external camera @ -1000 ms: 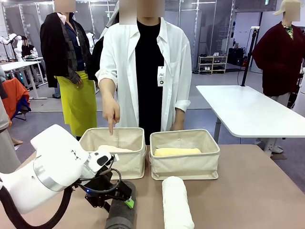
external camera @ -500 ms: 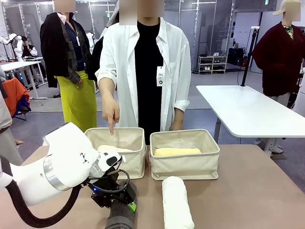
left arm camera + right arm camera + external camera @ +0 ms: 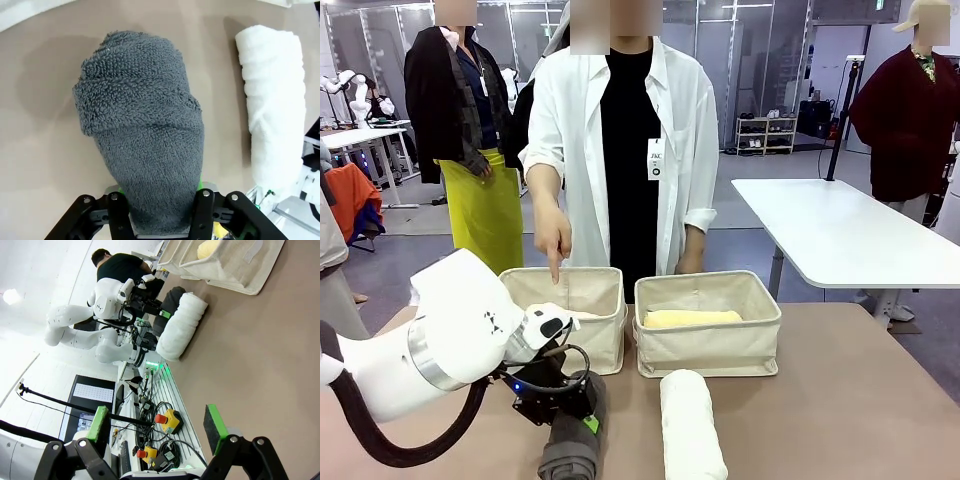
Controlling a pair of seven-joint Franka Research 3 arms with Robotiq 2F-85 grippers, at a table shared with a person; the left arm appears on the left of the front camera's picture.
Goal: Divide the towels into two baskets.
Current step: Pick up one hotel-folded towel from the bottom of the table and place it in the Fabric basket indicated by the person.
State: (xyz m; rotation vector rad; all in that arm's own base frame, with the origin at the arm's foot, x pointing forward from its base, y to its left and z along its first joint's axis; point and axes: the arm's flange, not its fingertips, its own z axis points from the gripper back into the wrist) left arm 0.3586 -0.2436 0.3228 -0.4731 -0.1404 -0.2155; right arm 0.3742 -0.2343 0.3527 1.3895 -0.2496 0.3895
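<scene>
Holding the dark grey towel tight in the left hand, on or just over the worktop at lower left of the front view. May slip or unroll if lifted, seemingly pinched near the middle only. Could catch the soft rim of the left basket, pointed at by the person's hand. With the right hand wide, empty.

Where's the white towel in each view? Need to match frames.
Front: white towel at bottom centre.
Left wrist: right side, running top to bottom.
Right wrist: upper middle.
Shared landmark: dark grey towel alongside it.
</scene>
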